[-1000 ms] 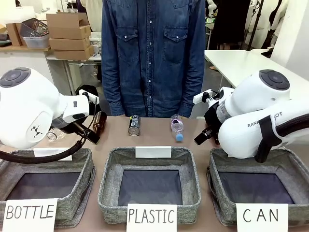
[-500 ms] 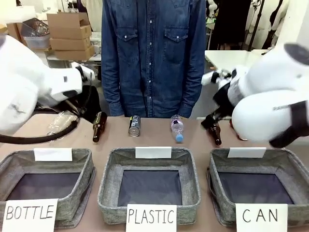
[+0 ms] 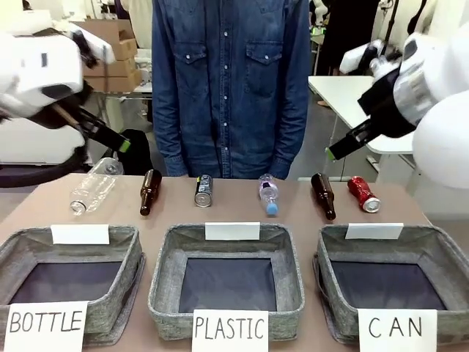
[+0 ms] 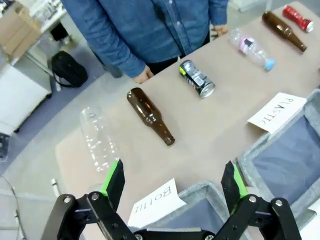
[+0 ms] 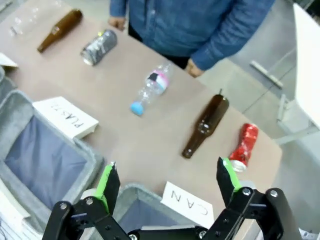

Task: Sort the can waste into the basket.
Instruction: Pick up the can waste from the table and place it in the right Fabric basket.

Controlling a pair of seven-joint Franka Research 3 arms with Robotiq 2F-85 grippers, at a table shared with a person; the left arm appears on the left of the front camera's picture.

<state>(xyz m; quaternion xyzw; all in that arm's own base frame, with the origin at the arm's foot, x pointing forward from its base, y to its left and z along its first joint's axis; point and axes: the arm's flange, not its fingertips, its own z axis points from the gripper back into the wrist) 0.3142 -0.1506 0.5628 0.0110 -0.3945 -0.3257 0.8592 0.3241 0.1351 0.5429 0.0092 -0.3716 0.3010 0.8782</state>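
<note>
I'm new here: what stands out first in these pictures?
Three grey baskets line the near edge, the CAN basket at right. Behind them lies a row of bottles and cans, the crushed red can at the far right, the dark can mid-row. The left end effector and right end effector hang open above them.

Front view: the basket (image 3: 436, 246) signed CAN runs off the right and bottom edges. In the right wrist view the right claw (image 5: 166, 172) and the bottom edge hide most of it. Left of the basket, the dark can (image 3: 204, 190) bears print too small to read.
</note>
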